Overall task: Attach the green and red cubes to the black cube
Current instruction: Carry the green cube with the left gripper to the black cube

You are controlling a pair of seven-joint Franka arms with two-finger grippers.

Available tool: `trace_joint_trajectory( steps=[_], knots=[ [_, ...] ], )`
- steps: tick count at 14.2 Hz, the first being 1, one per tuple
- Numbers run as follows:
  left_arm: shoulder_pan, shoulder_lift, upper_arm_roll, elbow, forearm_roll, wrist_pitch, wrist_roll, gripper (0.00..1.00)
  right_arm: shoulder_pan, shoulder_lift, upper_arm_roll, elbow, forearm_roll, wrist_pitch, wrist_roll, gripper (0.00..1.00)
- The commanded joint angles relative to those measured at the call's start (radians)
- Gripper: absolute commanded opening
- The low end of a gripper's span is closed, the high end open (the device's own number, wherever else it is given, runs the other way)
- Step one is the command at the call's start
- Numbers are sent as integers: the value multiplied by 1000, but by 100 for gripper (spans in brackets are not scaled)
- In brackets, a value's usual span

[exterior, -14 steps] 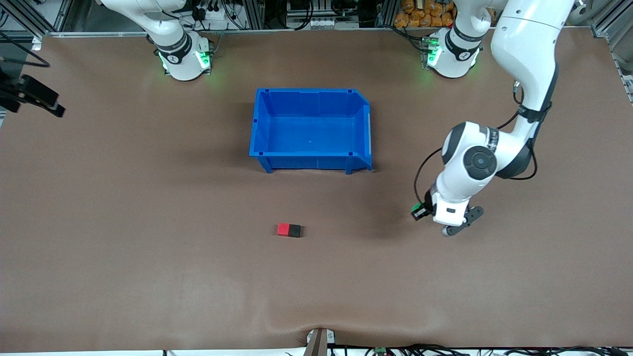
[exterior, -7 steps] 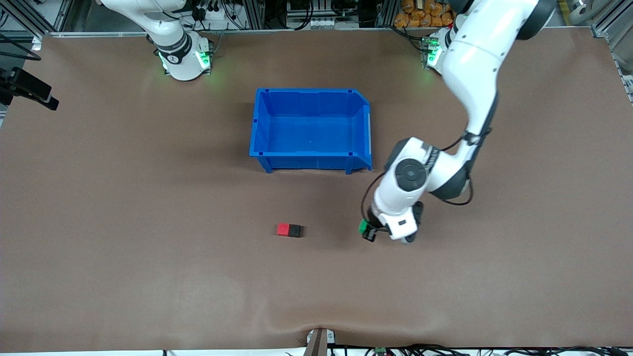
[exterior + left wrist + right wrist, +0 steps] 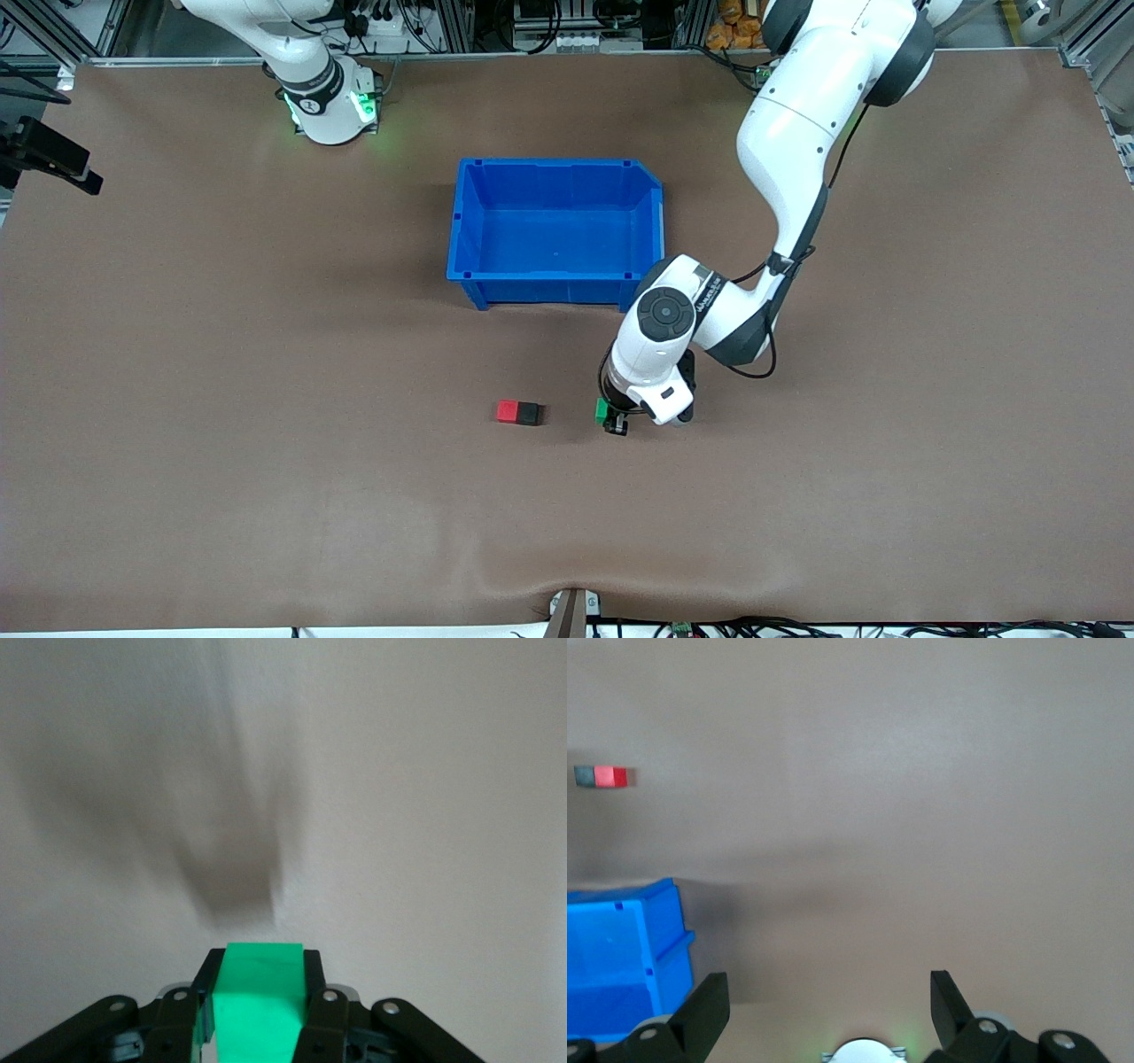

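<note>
Green cube (image 3: 259, 999) clamped in left gripper (image 3: 613, 420) fingers; red-black pair lengthwise along table; right gripper (image 3: 829, 1010) agape, empty.

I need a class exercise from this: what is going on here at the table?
The left gripper is shut on the green cube, over the table beside the black cube. The red cube already sits against the black one. The right gripper waits, jaws open, away from the cubes. The blue bin holds nothing.

A blue bin (image 3: 558, 283) sits open on the brown bench (image 3: 266, 399), midway between its ends.
</note>
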Motion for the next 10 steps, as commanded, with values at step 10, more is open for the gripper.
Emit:
trace_joint_trajectory(
  steps=[10],
  knots=[
    [-80,103,17,79,3,197,-81,0,-15,14,-6,30,48,-72,-55,100]
  ],
)
